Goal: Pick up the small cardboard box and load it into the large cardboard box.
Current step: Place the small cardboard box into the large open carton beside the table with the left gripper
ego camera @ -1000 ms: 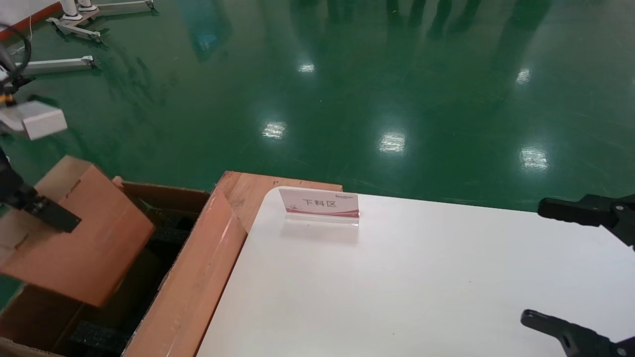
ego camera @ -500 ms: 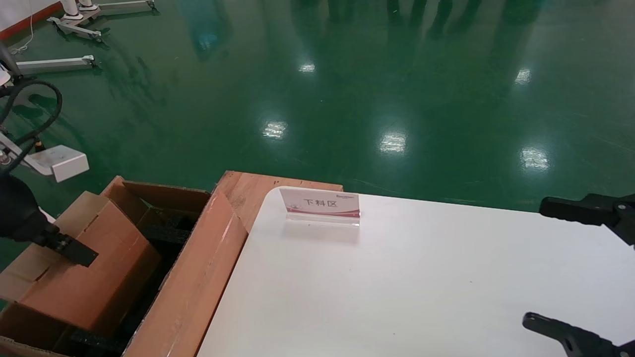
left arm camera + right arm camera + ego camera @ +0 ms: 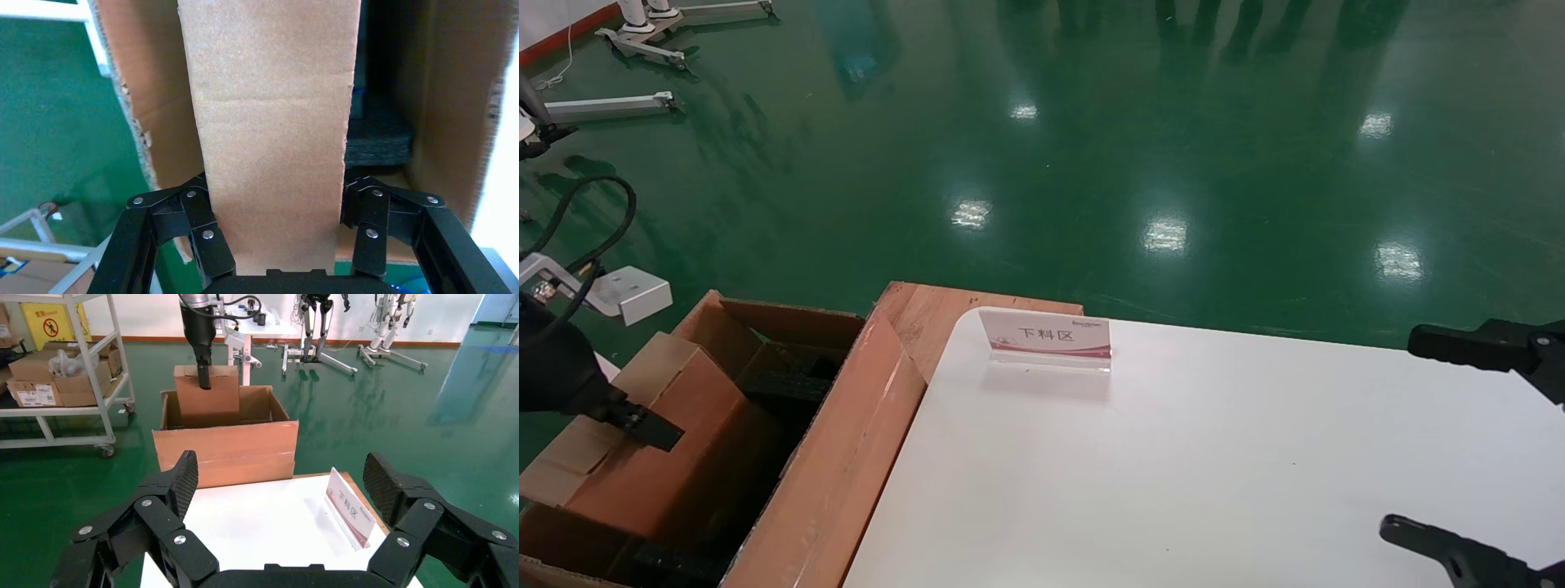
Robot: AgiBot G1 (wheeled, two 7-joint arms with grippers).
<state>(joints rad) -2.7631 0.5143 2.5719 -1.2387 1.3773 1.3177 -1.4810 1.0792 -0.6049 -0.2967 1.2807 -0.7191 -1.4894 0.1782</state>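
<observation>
In the head view, at the far left, my left gripper (image 3: pixel 641 425) is shut on the small cardboard box (image 3: pixel 666 457), a reddish-brown box with a paler end flap. The box sits tilted, partly down inside the large cardboard box (image 3: pixel 846 457). The left wrist view shows the small cardboard box (image 3: pixel 272 122) clamped between both fingers of the left gripper (image 3: pixel 275 187), with the large carton's wall (image 3: pixel 453 110) and black foam (image 3: pixel 376 135) beyond. My right gripper (image 3: pixel 1426 441) hangs open and empty over the table's right edge. The right wrist view shows the right gripper (image 3: pixel 283 471) and, farther off, the small cardboard box (image 3: pixel 211 398) in the large cardboard box (image 3: pixel 226 450).
A white table (image 3: pixel 1173 474) carries a small standing sign (image 3: pixel 1046 336) near its far left corner. The carton stands against the table's left side on a green floor. A shelf trolley (image 3: pixel 61 373) with boxes is to the left of the carton in the right wrist view.
My left gripper has come down and slightly toward the table, lowering the small cardboard box from above the carton into it. The right arm has not moved.
</observation>
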